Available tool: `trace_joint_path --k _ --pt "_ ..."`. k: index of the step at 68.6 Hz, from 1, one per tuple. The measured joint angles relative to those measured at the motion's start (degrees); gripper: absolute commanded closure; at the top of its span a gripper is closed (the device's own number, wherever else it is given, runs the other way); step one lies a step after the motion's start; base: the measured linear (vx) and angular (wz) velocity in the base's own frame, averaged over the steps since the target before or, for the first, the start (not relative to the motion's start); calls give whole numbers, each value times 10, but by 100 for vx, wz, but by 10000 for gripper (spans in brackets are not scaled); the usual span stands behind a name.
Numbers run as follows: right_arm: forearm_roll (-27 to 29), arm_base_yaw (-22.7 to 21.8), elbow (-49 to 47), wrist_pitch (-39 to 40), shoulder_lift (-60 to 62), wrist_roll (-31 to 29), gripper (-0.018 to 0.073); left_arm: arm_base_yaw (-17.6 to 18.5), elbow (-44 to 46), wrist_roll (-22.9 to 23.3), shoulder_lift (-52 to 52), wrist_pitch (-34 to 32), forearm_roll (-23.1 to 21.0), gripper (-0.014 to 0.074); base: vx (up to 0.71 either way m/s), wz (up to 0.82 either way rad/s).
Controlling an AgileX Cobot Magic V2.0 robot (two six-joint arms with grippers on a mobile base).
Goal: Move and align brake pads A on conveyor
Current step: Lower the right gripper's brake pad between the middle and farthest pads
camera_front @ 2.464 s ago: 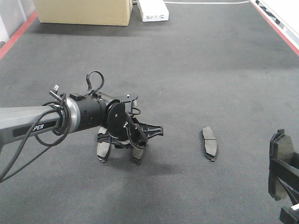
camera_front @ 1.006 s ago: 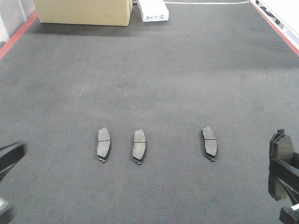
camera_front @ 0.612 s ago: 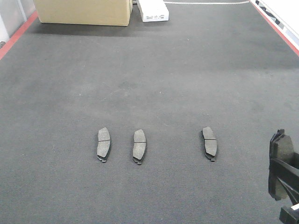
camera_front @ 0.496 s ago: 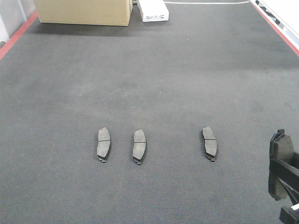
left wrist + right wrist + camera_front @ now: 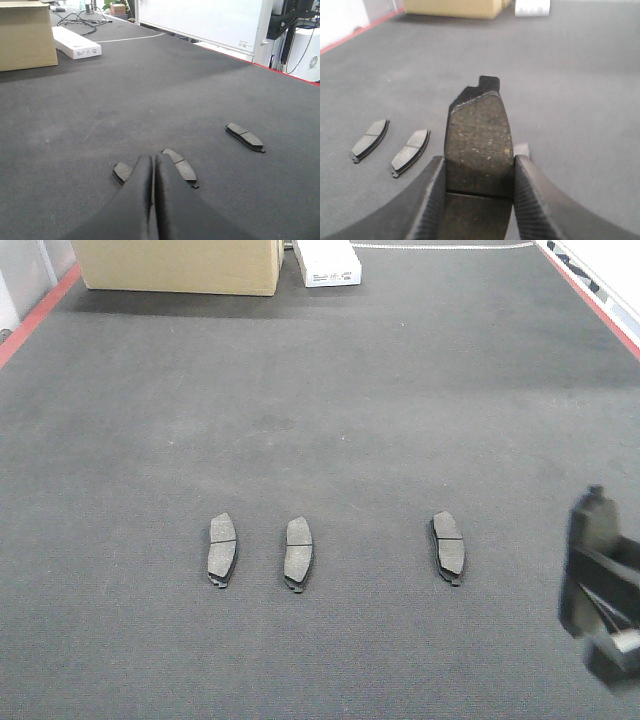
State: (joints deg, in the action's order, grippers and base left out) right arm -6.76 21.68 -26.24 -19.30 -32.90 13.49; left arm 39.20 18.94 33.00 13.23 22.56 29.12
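A dark ribbed conveyor (image 5: 330,390) with a red edge (image 5: 35,315) carries three brake pads (image 5: 296,553) in a near row. The right gripper (image 5: 475,172) is clamped on a fourth pad (image 5: 479,135). The left gripper (image 5: 152,172) has its fingers together. Far off sit a cardboard box (image 5: 178,265) and a white box (image 5: 327,262).

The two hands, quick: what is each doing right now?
Left hand: closed, holding nothing.
Right hand: closed on a brake pad, lifted above the conveyor.

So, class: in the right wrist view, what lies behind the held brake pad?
Behind the held brake pad a small corner of another pad peeks out on the conveyor; the rest is covered.
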Motion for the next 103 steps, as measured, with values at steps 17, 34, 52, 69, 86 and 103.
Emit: trace_joint_path --k 17,34,52,69,86,103 --pt "1 -2 -113 -10 -242 28 480 0 0 0 0 0 0 603 0 0" --pt "20 -2 -213 -10 -453 32 477 0 0 0 0 0 1 603 0 0" --pt "57 22 -309 -27 -611 32 470 0 0 0 0 0 1 603 0 0" --pt "71 48 -387 -36 -721 32 459 0 -1 0 0 0 1 603 0 0" --pt "86 48 -416 -48 -771 33 445 0 -1 0 0 0 1 603 0 0" --pt "89 48 -418 -49 -780 34 294 0 -1 0 0 0 1 603 0 0"
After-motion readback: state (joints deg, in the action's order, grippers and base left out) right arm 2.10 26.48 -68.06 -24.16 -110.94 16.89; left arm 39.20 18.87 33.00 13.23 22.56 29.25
